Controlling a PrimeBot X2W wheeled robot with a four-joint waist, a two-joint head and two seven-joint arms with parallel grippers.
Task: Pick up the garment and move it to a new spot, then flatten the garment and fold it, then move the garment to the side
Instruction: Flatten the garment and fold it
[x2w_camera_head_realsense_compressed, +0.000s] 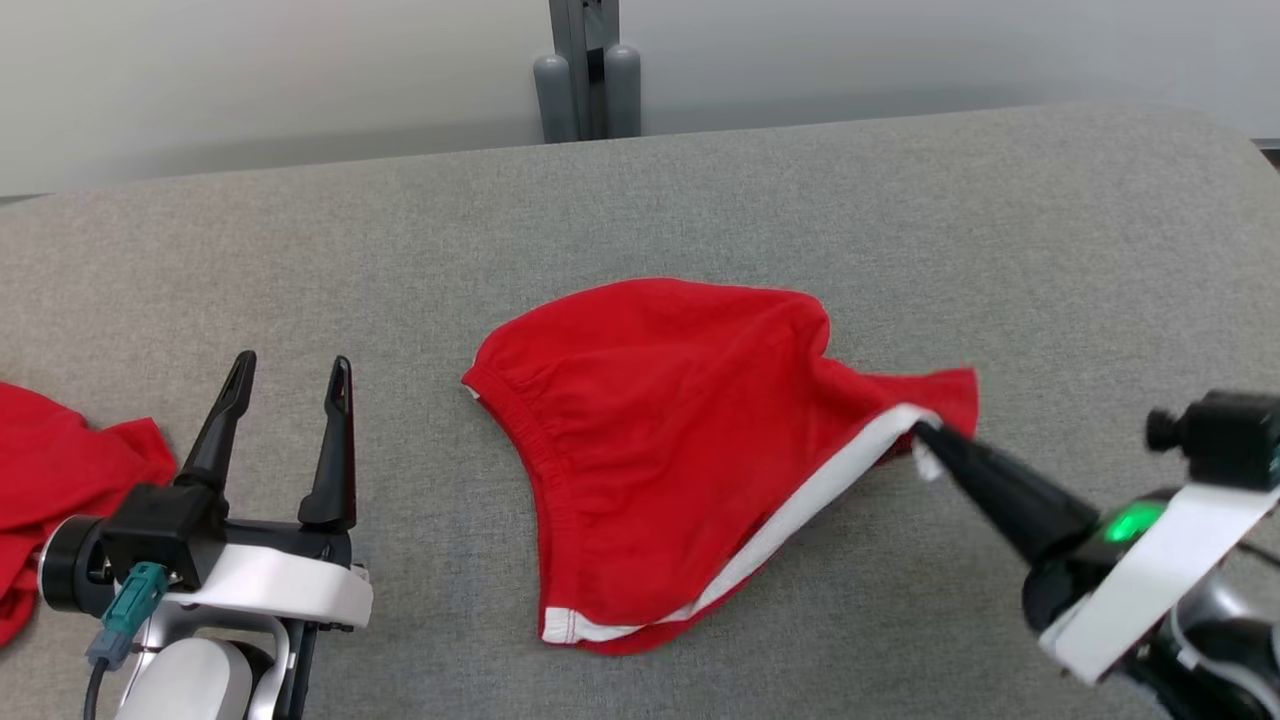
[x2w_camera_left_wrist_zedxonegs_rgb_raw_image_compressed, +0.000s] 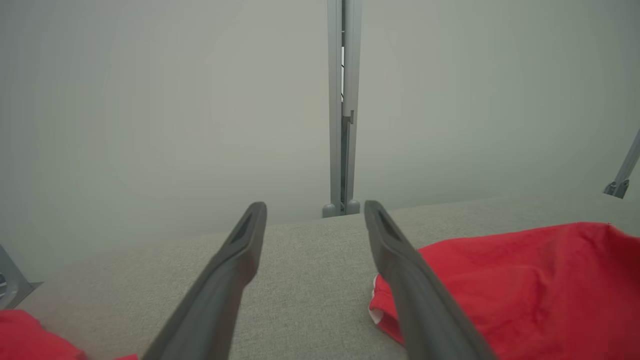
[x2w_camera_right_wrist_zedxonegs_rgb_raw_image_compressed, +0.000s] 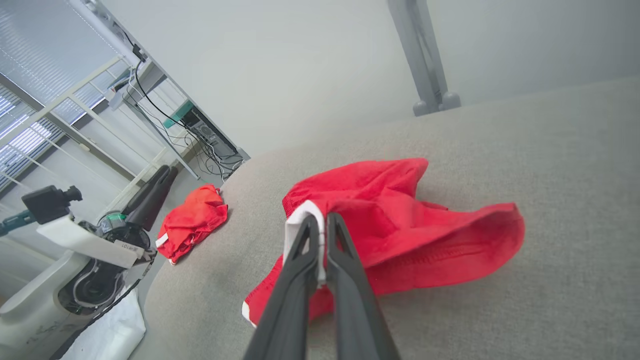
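A lab: cabled computer (x2w_camera_right_wrist_zedxonegs_rgb_raw_image_compressed: 207, 132), metal racking (x2w_camera_right_wrist_zedxonegs_rgb_raw_image_compressed: 75, 90), grey padded table (x2w_camera_head_realsense_compressed: 1000, 200).

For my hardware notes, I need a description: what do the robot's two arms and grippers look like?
The left gripper and the right gripper each have two long, dark, tapering fingers on a black base. A white bracket sits behind the left one, with a teal cable plug at the wrist. A green light glows on the right wrist. The left forearm is pale grey-white.

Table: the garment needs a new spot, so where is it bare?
Bare: the far strip of the table behind the red garment, and its right end beyond the right end effector. Crowded: the near left, with the left end effector beside a second red cloth.
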